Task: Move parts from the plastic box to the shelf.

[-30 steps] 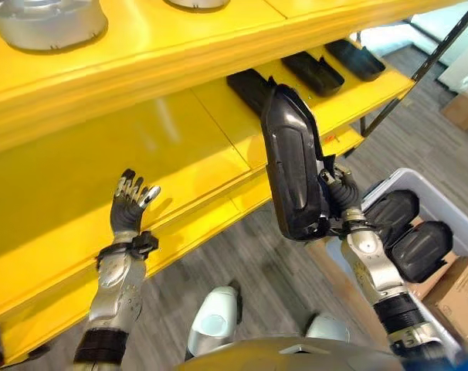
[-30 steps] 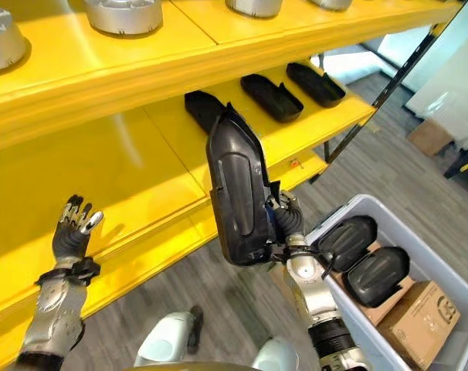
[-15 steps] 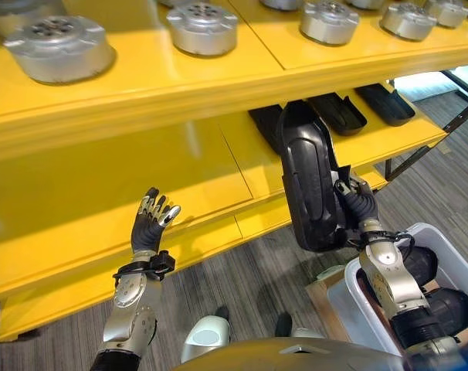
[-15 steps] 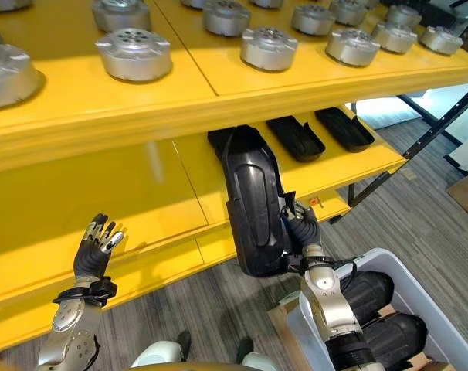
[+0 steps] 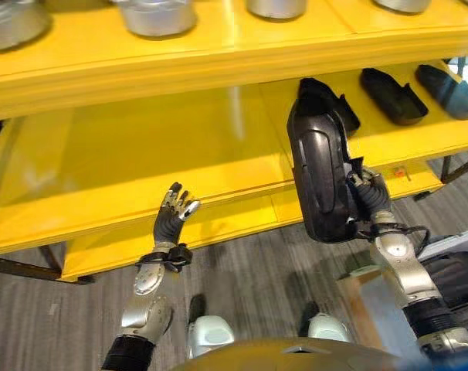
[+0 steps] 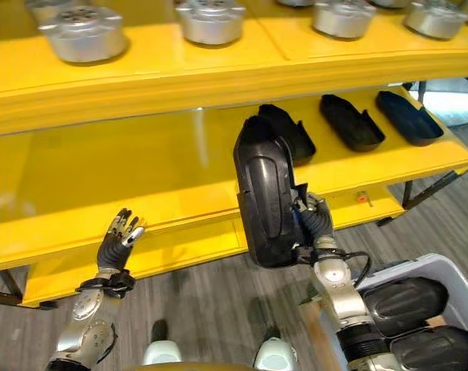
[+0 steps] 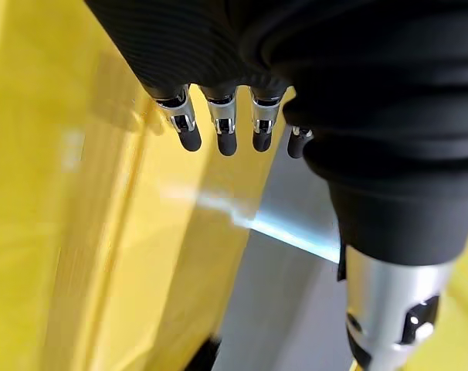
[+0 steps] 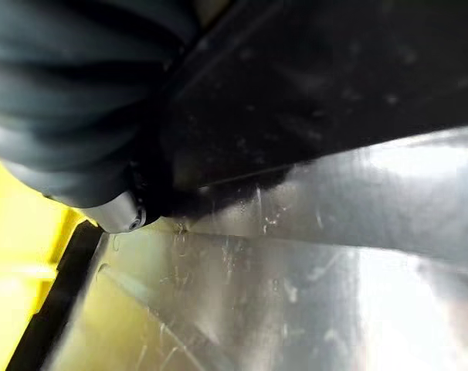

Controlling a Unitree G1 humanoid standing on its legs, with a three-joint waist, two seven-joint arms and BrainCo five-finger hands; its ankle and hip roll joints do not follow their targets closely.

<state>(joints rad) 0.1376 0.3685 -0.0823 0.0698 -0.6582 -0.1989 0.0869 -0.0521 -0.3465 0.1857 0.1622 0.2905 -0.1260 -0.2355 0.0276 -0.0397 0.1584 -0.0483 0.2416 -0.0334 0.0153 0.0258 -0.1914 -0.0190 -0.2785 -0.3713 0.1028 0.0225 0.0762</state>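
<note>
The right robot hand (image 6: 314, 222) held a long black part (image 6: 263, 193) upright, fingers curled round its edge, in front of the lower level of the yellow shelf (image 6: 103, 182), its top just overlapping the nearest of three like parts (image 6: 351, 121) already lying in a row there. Over the past second the camera had swung from a steep, tilted look to a squarer view of the shelf, and the part, which a second earlier was already held at about the height of the lower board, had come up only a little and was close to the board's front edge. More black parts (image 6: 404, 300) remained in the box at lower right. The left robot hand (image 6: 118, 238) was raised near the shelf's front lip, fingers straight and spread, holding nothing, much as it had been half a second before; its wrist view showed the dark-tipped fingers (image 7: 190, 139) against the yellow board. Silver round parts (image 6: 81, 32) sat on the upper level. The change suggested the carry was nearly over and the placing about to start: the part would probably need tipping flat and sliding in left of the row, where the board lay bare. The upper board's edge hung close above the part's top, so a knock there looked the main risk.
</note>
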